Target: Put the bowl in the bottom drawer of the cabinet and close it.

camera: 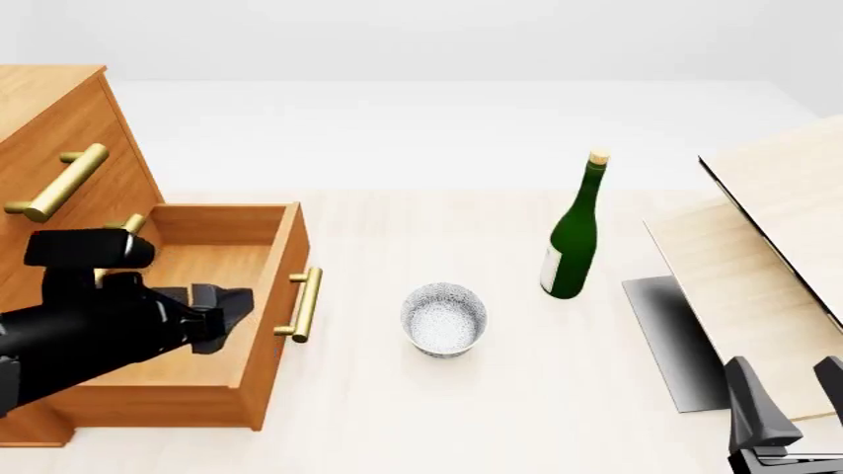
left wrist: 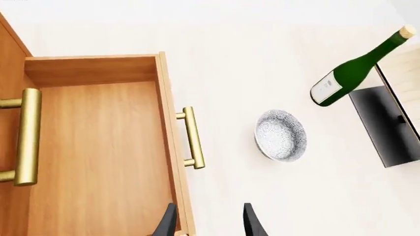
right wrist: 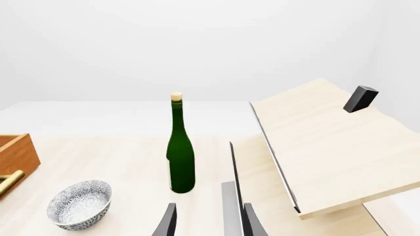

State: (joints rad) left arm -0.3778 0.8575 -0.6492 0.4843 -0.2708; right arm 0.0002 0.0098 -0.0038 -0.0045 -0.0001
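Pale wood counter (camera: 527, 395) runs under plain white surroundings. On it the cabinet (camera: 59, 128) shows its bottom drawer (camera: 211, 296) pulled out. Left jaws (camera: 237, 301) hang over that drawer's front edge, spread apart and holding nothing. Beyond the drawer's handle, the bowl (camera: 444, 318) sits upright on the counter, near the left jaws and well apart from the right jaws (camera: 791, 380), which also gape with nothing between them. 1 green bottle (camera: 574, 232) stands beside pale boards (camera: 764, 247).
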